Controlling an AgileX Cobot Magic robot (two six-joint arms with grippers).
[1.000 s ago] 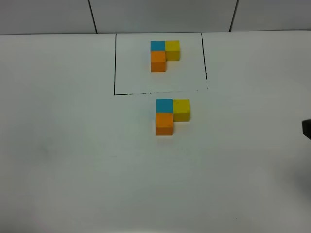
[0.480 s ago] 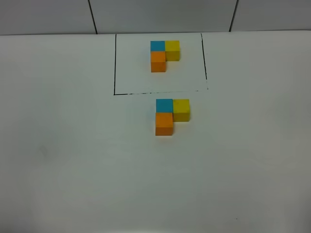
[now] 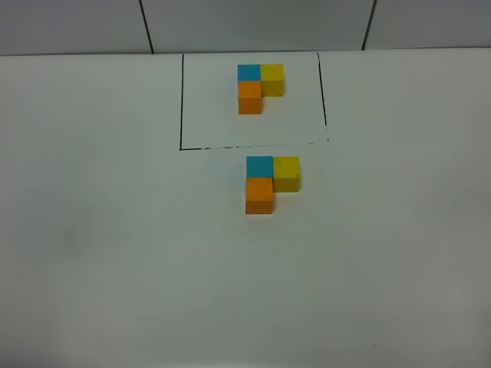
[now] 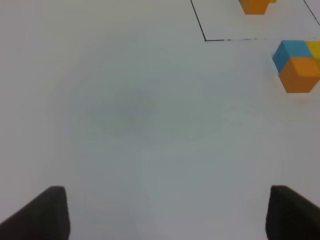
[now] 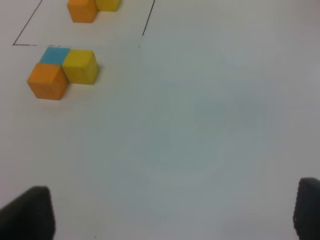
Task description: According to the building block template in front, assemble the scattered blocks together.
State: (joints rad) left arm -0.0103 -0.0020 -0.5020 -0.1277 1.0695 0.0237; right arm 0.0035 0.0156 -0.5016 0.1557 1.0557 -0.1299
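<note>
The building block template (image 3: pixel 259 88) is a blue, yellow and orange L-shaped cluster inside a thin black rectangle outline (image 3: pixel 182 100) at the back of the table. Just in front of the outline the three scattered blocks sit touching in the same L shape: blue block (image 3: pixel 259 165), yellow block (image 3: pixel 286 172), orange block (image 3: pixel 259 195). They also show in the left wrist view, where the orange block (image 4: pixel 300 74) is far off. In the right wrist view the yellow block (image 5: pixel 80 66) is far off too. My left gripper (image 4: pixel 170 215) and right gripper (image 5: pixel 167 212) are open, empty and well away from the blocks. Neither shows in the exterior high view.
The white table (image 3: pixel 115 253) spreads wide around the blocks. A tiled wall (image 3: pixel 253 23) stands behind the table's back edge.
The dark tip of the right arm at the right edge of the exterior high view has pulled out of sight. The blocks have not moved.
</note>
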